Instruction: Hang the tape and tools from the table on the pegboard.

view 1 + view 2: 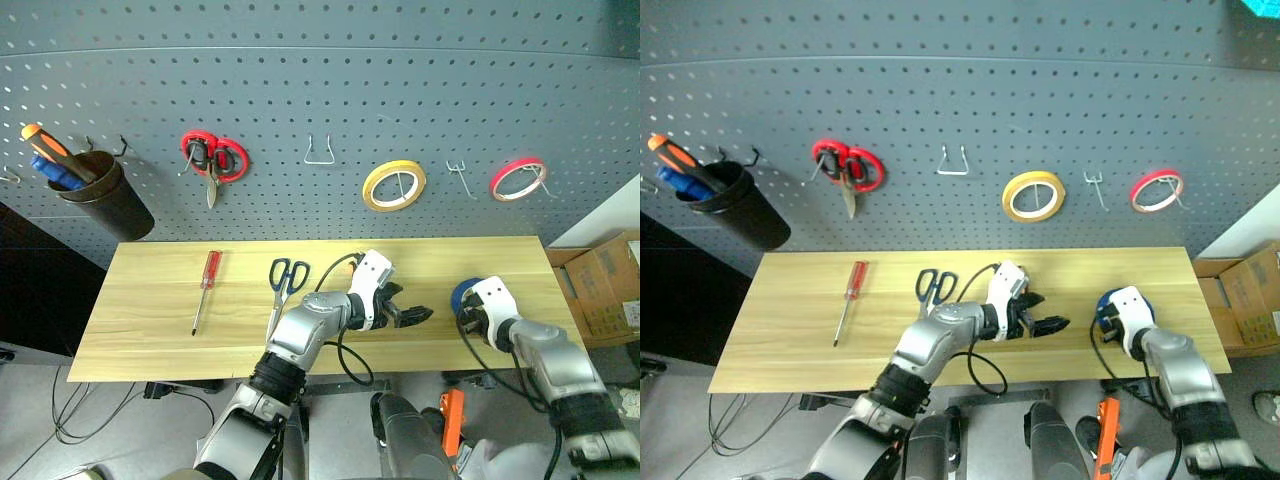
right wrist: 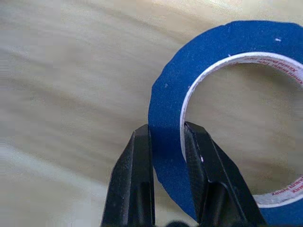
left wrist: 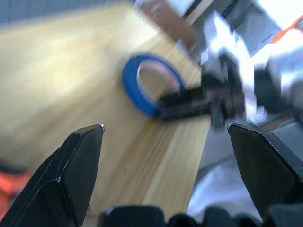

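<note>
Blue tape point(image 2: 166, 118): thin ring near the front right corner of the worktop point(image 1: 150, 300), pinched on its band by the right gripper point(image 2: 167, 137); one finger sits outside the ring, the other inside the hole.
Ring attitude: seems tipped up off the wood on the gripped side; whether the far edge touches the worktop cannot be told.
Right gripper: pressed together on the tape wall, pointing forward and down toward the back edge.
Left gripper point(image 1: 412, 316): spread wide, holding nothing, pointing right along the front half of the worktop toward the tape, near it but apart.
Nearer arm: the right one, already on the tape; the left is second and idle.
Way to the pegboard point(image 1: 320, 90): it rises behind the back edge, so the tape has to travel up and away from the front edge.
Likely hooks: a bare wire hook point(image 1: 458, 178) hangs between the yellow tape roll point(image 1: 394, 185) and the red tape roll point(image 1: 518, 178), roughly above the tape; a wider loop hook point(image 1: 319, 151) is further left.
Judgement: the hole must face the hook tip, so the ring's open axis needs turning toward the board.
Other tools: dark-handled scissors point(image 1: 286, 283) and red-handled screwdriver point(image 1: 205, 289) lie on the left half, long axes running roughly front to back.
</note>
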